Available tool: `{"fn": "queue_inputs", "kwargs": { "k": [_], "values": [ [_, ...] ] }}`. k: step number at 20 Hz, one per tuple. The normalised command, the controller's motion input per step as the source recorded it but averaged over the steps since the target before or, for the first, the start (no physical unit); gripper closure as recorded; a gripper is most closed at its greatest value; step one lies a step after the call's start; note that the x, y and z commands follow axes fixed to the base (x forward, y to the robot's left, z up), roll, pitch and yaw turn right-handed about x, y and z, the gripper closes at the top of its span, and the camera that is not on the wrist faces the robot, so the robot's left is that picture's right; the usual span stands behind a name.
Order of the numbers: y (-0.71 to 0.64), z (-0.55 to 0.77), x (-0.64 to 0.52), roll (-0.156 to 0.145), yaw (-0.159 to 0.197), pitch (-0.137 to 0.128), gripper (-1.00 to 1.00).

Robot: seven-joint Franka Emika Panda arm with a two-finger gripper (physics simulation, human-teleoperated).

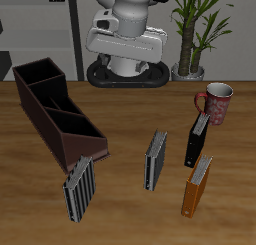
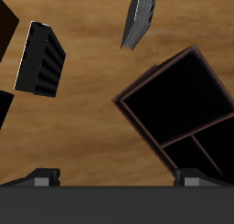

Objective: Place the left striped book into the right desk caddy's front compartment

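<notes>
**Colours and patterns on the table**

We see a wooden brown table (image 1: 120, 199). The right desk caddy (image 1: 55, 109) is dark maroon-brown, its inside near black in the wrist view (image 2: 174, 104). One striped book (image 1: 156, 159) is muted grey with fine dark stripes. Another book (image 1: 79, 188) carries bolder black-and-white stripes. We note an orange book (image 1: 196, 187), a black book (image 1: 197, 139) and a dark red patterned mug (image 1: 216, 102).

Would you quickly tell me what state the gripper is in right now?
Gripper: open and holding nothing; only its two fingertips show, set wide apart above the table.
</notes>
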Motion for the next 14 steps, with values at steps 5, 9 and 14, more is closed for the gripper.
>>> {"fn": "queue_inputs", "kwargs": {
  "k": [5,9,14],
  "values": [
    [0.36,0.10,0.23,-0.005,0.010,-0.041,-1.00],
    [0.14,0.13,0.22,-0.006,0.005,-0.044,-1.00],
    [0.10,0.21,0.25,-0.008,-0.013,-0.060,-1.00]
  ]
}}
